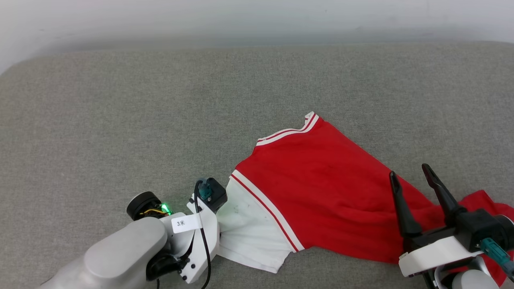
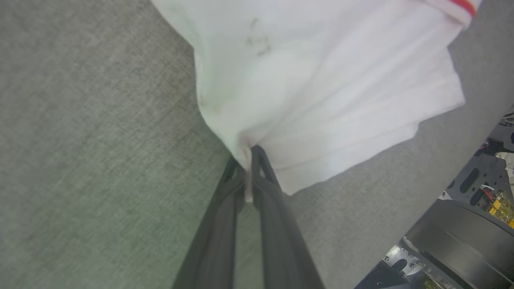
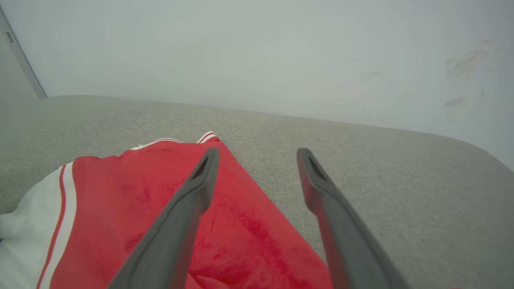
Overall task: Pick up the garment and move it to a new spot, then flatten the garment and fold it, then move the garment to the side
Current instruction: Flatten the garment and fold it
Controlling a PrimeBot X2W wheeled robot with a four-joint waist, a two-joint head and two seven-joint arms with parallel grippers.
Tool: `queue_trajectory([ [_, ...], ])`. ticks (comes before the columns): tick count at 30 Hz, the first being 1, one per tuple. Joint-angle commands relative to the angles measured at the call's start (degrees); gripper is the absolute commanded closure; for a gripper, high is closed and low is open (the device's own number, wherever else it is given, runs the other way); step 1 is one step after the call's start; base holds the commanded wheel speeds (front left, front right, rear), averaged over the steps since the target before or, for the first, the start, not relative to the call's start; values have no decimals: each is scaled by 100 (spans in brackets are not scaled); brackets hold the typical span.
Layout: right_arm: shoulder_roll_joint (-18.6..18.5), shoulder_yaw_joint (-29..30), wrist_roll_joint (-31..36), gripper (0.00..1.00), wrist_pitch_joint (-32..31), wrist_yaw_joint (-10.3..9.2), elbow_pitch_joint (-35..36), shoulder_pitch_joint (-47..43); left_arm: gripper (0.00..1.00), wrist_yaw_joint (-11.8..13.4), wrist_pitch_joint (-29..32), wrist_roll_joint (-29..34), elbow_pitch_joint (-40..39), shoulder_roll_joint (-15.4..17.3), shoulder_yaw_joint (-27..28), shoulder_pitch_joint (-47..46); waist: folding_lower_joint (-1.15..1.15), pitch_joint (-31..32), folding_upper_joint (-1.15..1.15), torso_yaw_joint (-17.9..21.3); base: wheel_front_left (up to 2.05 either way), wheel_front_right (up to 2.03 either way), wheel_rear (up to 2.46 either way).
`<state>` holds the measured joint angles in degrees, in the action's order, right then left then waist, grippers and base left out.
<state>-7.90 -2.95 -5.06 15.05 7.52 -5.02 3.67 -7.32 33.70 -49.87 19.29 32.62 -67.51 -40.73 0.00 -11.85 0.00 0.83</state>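
Your left gripper (image 2: 247, 158) is pinched nearly closed on a fold of the white sleeve (image 1: 249, 228), so that side of the pickup looks sorted. The red short-sleeved jersey shirt with white sleeves and red-white striped trim (image 1: 321, 188) is lying rumpled on the grey woven fabric surface (image 1: 160, 100), toward the near edge and right of centre in the head view.

Your right gripper (image 1: 408, 170) is spread wide with nothing in it, hanging over the red body cloth near its right-hand end. In the right wrist view one finger sits over the red and the other over bare grey.

To do the lift well, I'd say bring that right gripper down on a real edge of the red part instead of the middle of the panel. That way you get one clean layer and not a bunched wad. Then raise both arms together and keep them well apart, so the cloth hangs taut between them and doesn't drag. The left pinch is on a thin bit of sleeve, so go easy or it may slip.

The shirt's long axis runs roughly left to right across the head view, from white sleeve to the red bunch at the right edge. Its striped-trim corner (image 1: 309, 119) points away from you toward the wall. I can't see any lettering.
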Motion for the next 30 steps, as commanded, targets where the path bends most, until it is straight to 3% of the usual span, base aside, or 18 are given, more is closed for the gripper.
queue_trajectory([
  [1, 39, 2, -4, 0, 18, -6, -6, 68, 100, -9, -115, -37, 105, -43, -189, 131, 0, 72, 0, -28, 0, 0, 0],
  [9, 63, 94, -21, 0, 17, -6, 33, -146, 100, 58, -979, -219, -43, 399, 428, -194, 0, 334, 0, -96, 0, 0, 0],
  [17, 57, 198, -24, 0, 16, -6, 159, -256, 100, 494, -1290, -588, -210, 1113, 993, 12, 0, 405, 0, -123, 0, 0, 0],
  [23, 27, 275, 22, 0, 16, -6, 193, -257, 100, 758, -1376, -819, 127, 1523, 1189, 294, 0, 278, 0, -81, 0, 0, 0],
  [30, 7, 322, 49, 0, 16, -6, 108, -187, 100, 687, -1360, -1096, 976, 1286, 1138, 599, 0, 140, 0, -25, 0, 0, 0],
])
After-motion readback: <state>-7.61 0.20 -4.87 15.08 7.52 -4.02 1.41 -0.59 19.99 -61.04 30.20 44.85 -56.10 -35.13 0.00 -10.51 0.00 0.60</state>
